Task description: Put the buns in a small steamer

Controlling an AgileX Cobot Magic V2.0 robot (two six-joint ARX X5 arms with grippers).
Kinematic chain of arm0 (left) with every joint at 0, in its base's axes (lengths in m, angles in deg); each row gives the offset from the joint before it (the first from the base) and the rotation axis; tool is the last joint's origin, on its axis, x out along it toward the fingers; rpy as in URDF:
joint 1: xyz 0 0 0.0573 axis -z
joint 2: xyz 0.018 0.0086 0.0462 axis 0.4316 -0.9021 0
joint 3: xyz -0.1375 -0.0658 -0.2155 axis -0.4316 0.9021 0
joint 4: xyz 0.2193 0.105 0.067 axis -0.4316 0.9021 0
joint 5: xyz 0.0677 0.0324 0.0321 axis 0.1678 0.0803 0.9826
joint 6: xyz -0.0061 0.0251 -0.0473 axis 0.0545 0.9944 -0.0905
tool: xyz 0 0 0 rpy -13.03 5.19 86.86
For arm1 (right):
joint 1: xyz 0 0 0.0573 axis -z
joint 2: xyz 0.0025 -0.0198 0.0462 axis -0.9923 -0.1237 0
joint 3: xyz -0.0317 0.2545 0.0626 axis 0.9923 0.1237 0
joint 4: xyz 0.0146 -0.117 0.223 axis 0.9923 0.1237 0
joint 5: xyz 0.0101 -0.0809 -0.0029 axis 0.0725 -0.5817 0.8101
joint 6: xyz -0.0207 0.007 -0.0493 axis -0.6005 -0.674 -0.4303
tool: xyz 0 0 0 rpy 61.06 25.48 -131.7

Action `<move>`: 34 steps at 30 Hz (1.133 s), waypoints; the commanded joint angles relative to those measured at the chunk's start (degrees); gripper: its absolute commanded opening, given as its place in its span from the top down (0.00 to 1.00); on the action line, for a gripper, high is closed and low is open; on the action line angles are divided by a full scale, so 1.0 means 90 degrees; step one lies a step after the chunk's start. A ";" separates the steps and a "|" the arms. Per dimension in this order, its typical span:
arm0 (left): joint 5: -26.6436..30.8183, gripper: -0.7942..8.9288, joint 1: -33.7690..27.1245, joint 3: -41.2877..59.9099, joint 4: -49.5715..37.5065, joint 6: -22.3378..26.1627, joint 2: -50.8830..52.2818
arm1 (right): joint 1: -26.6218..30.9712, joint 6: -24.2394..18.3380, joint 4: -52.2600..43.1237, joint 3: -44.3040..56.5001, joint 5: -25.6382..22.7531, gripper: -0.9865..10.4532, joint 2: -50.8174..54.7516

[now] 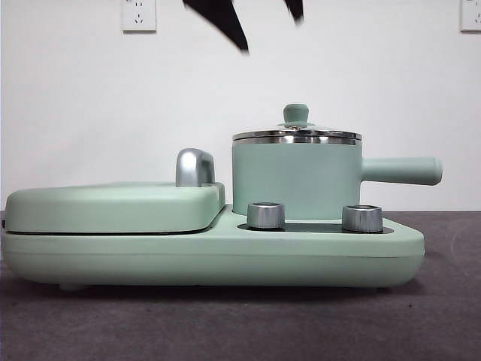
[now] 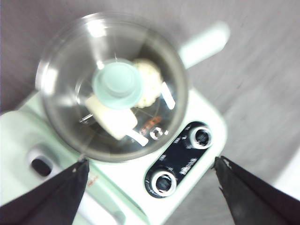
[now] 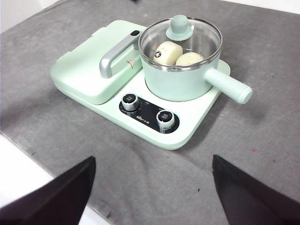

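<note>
Knobs (image 1: 265,215) up front, untouched; both buns (image 3: 168,52) in steamer (image 3: 180,77), lid (image 3: 180,26) on; task looks done; left end effector (image 2: 150,176) wide and empty above; right end effector (image 3: 152,187) wide, parked.

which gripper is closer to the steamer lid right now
Left. The left gripper hangs open directly above the glass lid, close over its knob. The right gripper, also open, sits farther away, off to the side of the steamer.

Left claw (image 2: 150,187) spread wide, right claw (image 3: 152,187) likewise, both empty
</note>
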 commanded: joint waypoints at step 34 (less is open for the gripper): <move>0.0787 0.90 -0.0019 0.9432 -0.2941 -0.1661 0.9418 | -0.0044 -0.0124 -0.0415 -0.0044 0.0685 0.90 -0.0017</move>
